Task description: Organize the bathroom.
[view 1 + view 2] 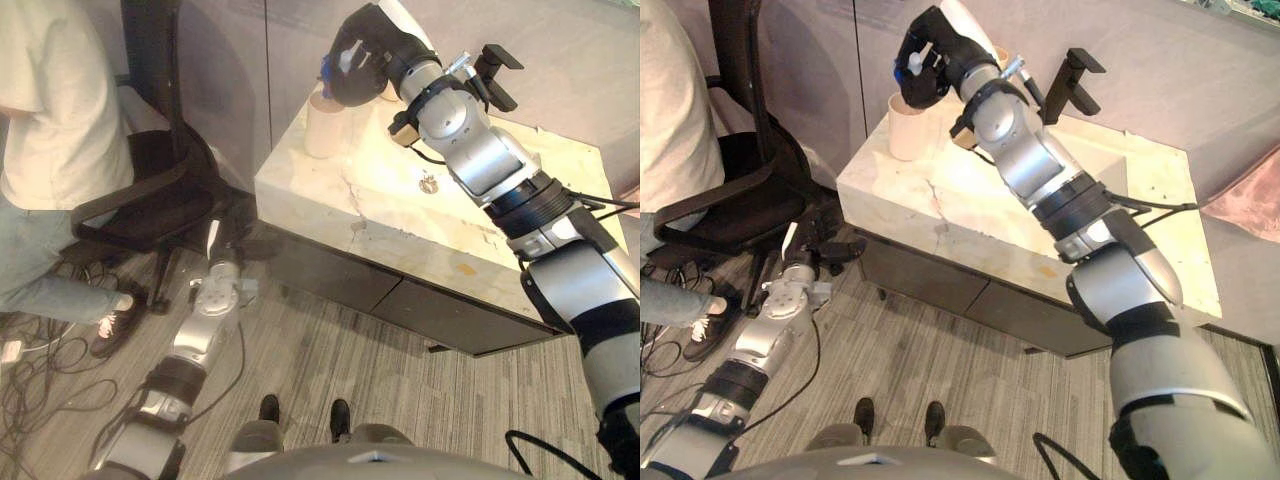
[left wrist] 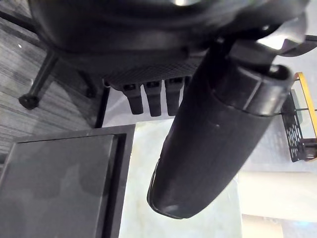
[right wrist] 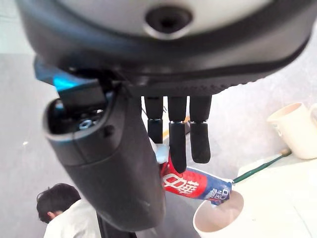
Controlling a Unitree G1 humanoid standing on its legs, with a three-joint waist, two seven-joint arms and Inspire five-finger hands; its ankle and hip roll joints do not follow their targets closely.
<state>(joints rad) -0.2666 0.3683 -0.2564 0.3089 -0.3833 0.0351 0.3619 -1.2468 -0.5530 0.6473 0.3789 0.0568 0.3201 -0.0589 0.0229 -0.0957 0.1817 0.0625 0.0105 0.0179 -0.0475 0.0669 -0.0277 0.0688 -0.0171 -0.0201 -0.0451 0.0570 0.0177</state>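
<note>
On the marble vanity top [image 1: 400, 200], the toothpaste tube [image 3: 195, 184] pinched in the right hand [image 1: 355, 60] should be lowered upright into the cup [image 3: 218, 218] before release.

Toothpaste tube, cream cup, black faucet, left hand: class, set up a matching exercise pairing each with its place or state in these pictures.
Column 1:
1. toothpaste tube
2. cream cup
3. black faucet
4. left hand

Column 2:
A. low beside the cabinet, by the office chair
B. held in the right hand, tip at the cup's mouth
C. at the back of the countertop
D. standing at the countertop's far left corner

Pairs: 1-B, 2-D, 3-C, 4-A
</note>
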